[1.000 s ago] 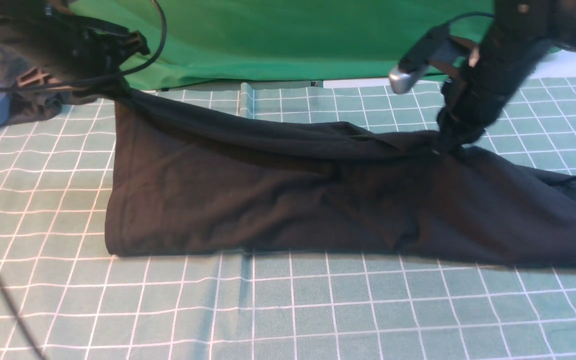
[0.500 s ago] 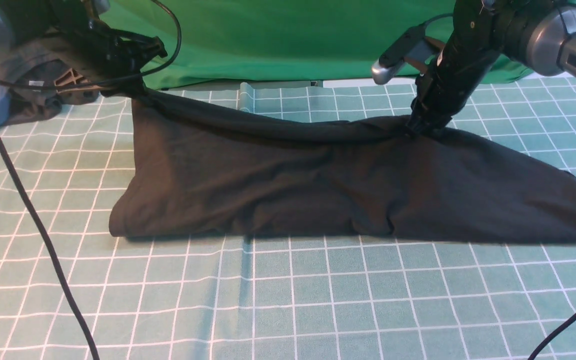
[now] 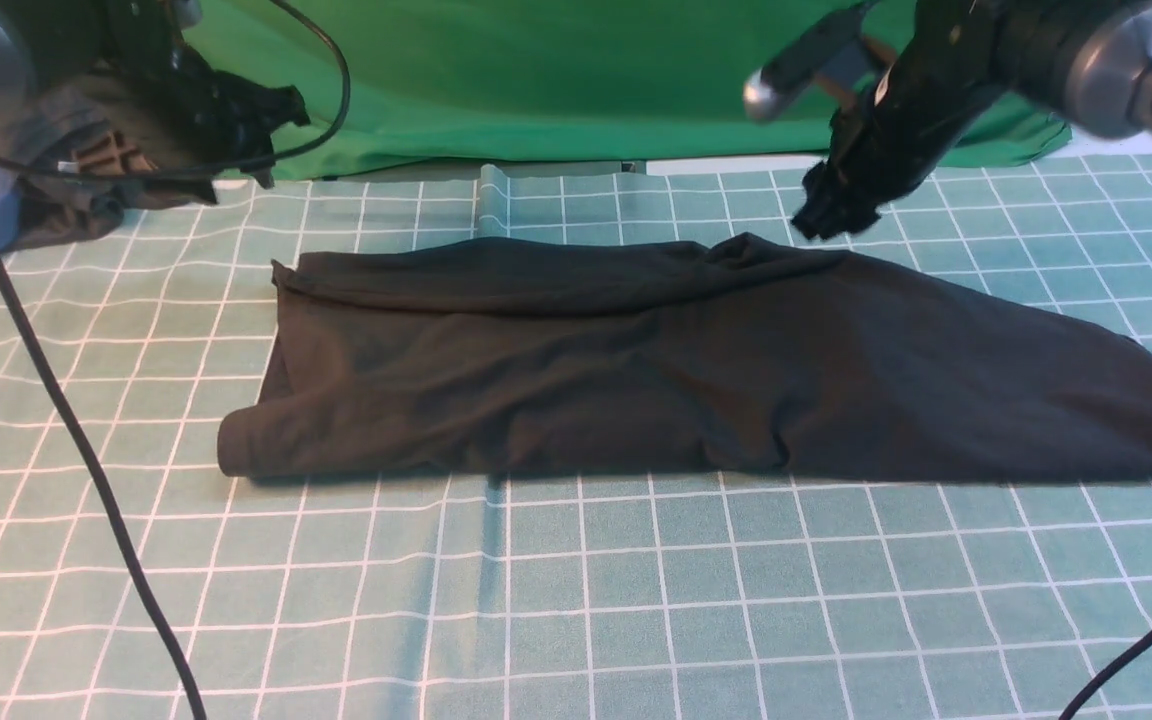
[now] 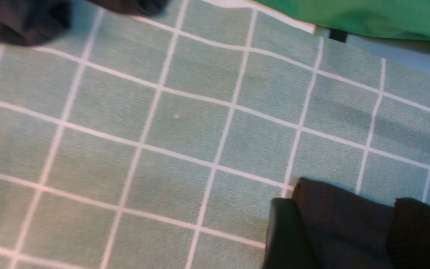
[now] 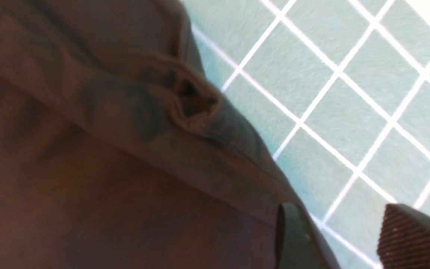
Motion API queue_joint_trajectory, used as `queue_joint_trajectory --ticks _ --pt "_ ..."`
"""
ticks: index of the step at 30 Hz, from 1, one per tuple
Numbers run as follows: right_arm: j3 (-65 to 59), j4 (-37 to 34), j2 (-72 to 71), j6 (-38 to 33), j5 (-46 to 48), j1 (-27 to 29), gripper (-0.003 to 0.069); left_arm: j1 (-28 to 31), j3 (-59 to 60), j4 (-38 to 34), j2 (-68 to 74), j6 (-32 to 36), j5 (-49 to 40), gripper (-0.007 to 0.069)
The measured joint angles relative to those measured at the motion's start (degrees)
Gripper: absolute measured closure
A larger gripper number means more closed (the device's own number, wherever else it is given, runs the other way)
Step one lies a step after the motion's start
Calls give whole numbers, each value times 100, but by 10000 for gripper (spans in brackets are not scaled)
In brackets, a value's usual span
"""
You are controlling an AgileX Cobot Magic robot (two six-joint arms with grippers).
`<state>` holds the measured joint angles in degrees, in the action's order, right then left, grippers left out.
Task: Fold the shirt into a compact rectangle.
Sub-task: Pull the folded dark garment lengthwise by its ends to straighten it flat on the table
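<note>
Black shirt (image 3: 696,370) folded lengthwise across mid-frame on checked cloth (image 3: 576,600), left claw (image 4: 345,228) upper left, right claw (image 5: 338,224) upper right, both parted, empty, clear of the fabric

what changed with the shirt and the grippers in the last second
The left gripper and the right gripper both let go of the far edge of the shirt, opened and moved clear. That raised edge dropped, so the shirt now lies as a long folded band. The grid tablecloth and the green cloth behind it stayed put.
</note>
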<state>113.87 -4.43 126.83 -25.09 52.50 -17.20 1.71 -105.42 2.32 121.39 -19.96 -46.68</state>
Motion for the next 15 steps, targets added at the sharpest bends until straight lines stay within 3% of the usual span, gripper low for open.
queue_joint_trajectory --ticks 1,3,6,8,11,15 --pt "8 -70 -46 48 42 0 403 0 -65 -38 0 43 -119 252" --pt "65 -771 -307 -65 289 0 538 -15 -256 -831 0 608 -604 287" --pt "86 -1439 -408 -303 488 -6 618 -209 -271 -1689 -6 1408 -922 417" --pt "86 -1588 -408 -304 542 -17 636 -536 -265 -1934 11 1864 -1040 545" --pt "86 -1632 -408 -191 567 -11 641 -1048 -265 -2004 70 2061 -1066 603" --pt "86 -1632 -408 -170 746 -5 640 -1728 -265 -2047 357 2150 -736 621"
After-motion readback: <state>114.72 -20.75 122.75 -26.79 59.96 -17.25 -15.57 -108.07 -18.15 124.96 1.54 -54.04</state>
